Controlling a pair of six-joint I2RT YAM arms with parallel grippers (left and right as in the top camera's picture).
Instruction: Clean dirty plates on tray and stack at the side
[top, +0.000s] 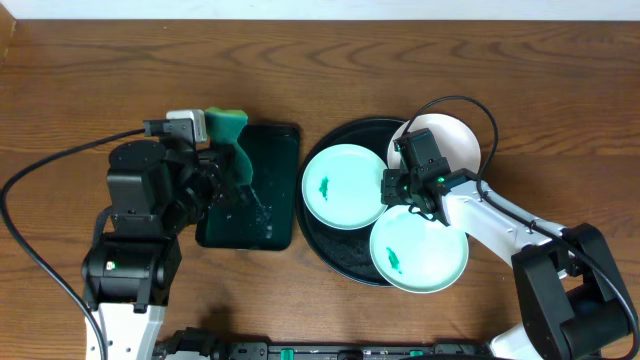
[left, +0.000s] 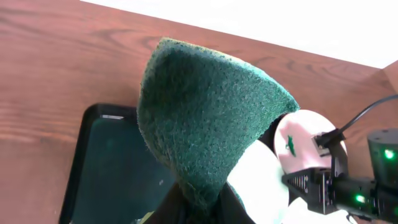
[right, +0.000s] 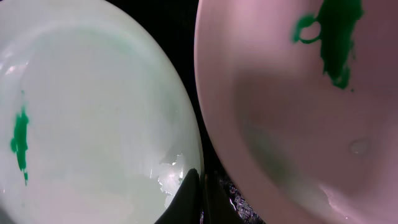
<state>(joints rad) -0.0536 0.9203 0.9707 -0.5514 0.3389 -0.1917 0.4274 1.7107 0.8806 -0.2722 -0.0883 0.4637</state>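
At the centre of the tray (top: 345, 258), the right claw (right: 198, 190) sits clenched on the left plate's rim among three smeared plates (top: 343, 187) at nine, one and five o'clock. Left claw (left: 198, 206) grips a scouring pad (left: 205, 118); wiping should come next, pad to plate.

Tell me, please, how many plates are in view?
3: left mint plate on the tray's left side, near mint plate at its front right, white plate at its far right, partly under the right arm. No others show.
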